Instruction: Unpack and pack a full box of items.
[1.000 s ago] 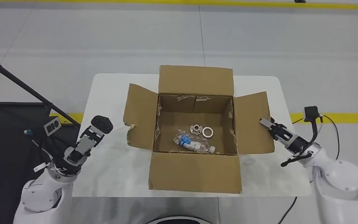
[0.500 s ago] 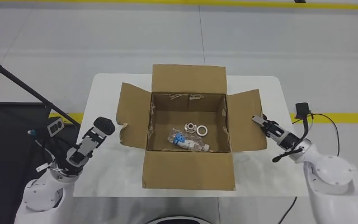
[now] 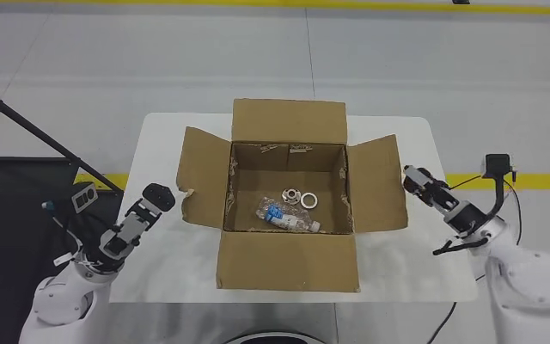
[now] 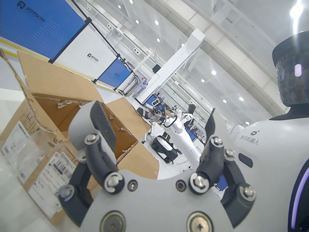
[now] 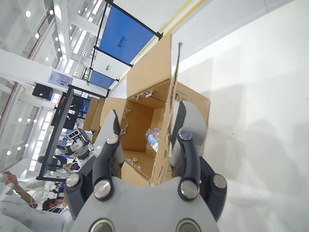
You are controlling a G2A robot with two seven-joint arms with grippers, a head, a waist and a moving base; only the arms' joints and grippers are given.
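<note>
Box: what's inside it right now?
A crumpled plastic bottle and two metal rings lie on the box floor. The floor strip nearest the robot is hidden behind the front flap.

Grey floor point(image 3: 129, 60), yellow line point(image 3: 361, 5), blue wall panels point(image 4: 31, 25), ceiling lights point(image 4: 157, 22).

A large robotics test hall: a high white ceiling point(image 4: 217, 13) with rows of round lamps point(image 4: 156, 22), blue and white partition panels point(image 4: 36, 20) on black frames, a grey floor point(image 3: 172, 60) marked with yellow lines point(image 5: 190, 1), and another white robot point(image 4: 178, 124) farther off.
</note>
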